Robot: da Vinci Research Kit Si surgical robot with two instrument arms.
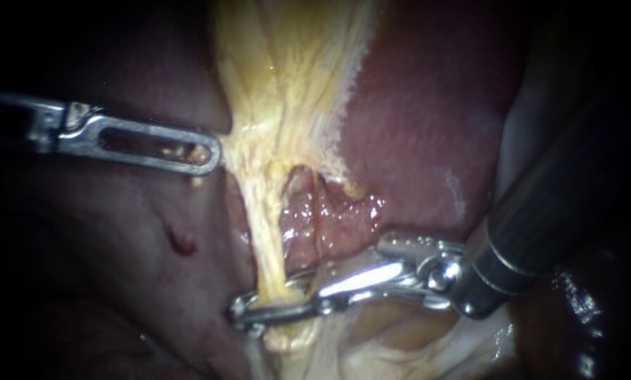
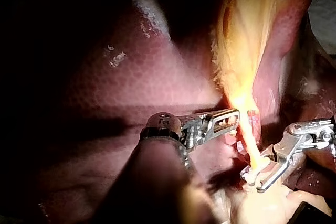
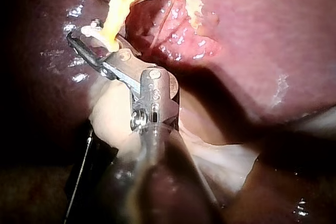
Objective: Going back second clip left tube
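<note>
The left tube is a pale yellow strand that runs down from a fan of yellowish tissue. My right instrument reaches across the tube's lower end. Its jaws are open, one on each side of the tube; the left wrist view shows a gap at my right instrument. I cannot tell a clip apart from the shiny jaw tips. My left instrument has slotted jaws shut on the edge of the yellowish tissue. In the right wrist view, the tube crosses my right instrument.
Dark red liver surrounds the field. A raw, wet pink patch lies just right of the tube, with a thin second strand crossing it. A small blood spot marks the tissue on the left.
</note>
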